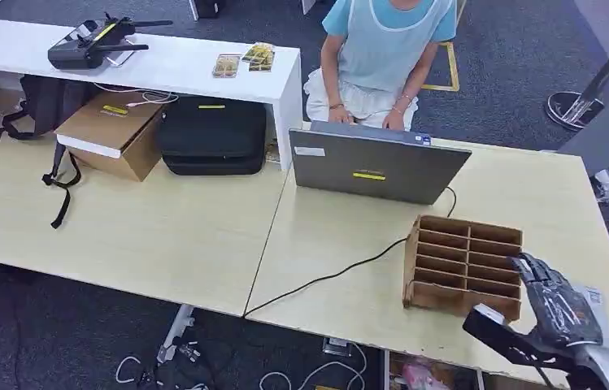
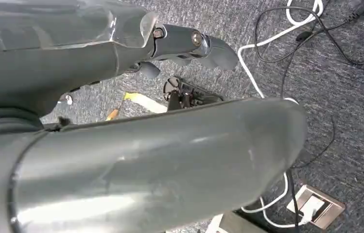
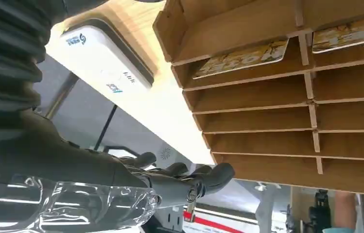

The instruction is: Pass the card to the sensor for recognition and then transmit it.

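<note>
A wooden rack (image 1: 463, 264) of small slots stands on the right part of the pale table (image 1: 163, 236). In the right wrist view two yellow printed cards (image 3: 240, 58) (image 3: 350, 33) lie in neighbouring slots of the rack (image 3: 267, 92). A white sensor box (image 3: 104, 63) lies on the table beside the rack. My right hand (image 1: 557, 305) hovers at the rack's near right corner, fingers (image 3: 189, 177) stretched out and holding nothing. My left hand (image 2: 189, 46) hangs over the carpet with nothing in it, its fingers loosely extended.
A person sits behind a grey laptop (image 1: 374, 162) at the table's far side; its black cable (image 1: 325, 276) runs across the table to the front edge. A white shelf (image 1: 171, 61) at the back left carries a controller and small yellow packs (image 1: 258, 55). Cables lie on the floor (image 2: 316, 53).
</note>
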Controlling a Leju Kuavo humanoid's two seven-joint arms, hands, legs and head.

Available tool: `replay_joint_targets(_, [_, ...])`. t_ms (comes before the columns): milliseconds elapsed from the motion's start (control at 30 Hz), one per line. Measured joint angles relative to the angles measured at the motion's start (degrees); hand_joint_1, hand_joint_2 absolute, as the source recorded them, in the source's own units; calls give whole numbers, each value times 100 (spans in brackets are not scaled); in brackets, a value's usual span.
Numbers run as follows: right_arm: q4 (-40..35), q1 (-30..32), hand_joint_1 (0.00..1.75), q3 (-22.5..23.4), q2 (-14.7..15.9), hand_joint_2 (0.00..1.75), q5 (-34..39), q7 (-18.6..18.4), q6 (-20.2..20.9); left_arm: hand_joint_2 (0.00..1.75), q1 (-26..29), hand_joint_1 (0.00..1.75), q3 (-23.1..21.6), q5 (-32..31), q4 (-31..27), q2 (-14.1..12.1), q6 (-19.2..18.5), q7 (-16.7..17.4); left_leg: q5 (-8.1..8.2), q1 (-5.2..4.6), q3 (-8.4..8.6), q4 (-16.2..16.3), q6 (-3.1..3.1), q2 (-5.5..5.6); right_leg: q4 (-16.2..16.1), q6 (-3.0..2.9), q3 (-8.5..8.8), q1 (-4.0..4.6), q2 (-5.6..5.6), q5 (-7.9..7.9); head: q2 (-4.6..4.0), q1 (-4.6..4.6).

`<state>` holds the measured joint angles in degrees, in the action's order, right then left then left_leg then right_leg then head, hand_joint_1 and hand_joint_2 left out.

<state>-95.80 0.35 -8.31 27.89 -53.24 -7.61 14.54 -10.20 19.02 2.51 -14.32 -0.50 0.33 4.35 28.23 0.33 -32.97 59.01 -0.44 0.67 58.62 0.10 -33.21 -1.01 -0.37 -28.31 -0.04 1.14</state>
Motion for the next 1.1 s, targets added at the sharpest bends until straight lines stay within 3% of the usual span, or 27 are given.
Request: replay_joint_targets(1100, [546, -26, 0, 57, -116, 175, 0, 0, -83, 0, -54, 0, -13, -208, 0, -20, -87, 0, -1, 0, 0, 0, 1, 0, 1, 0, 0, 0, 0, 0, 0, 2])
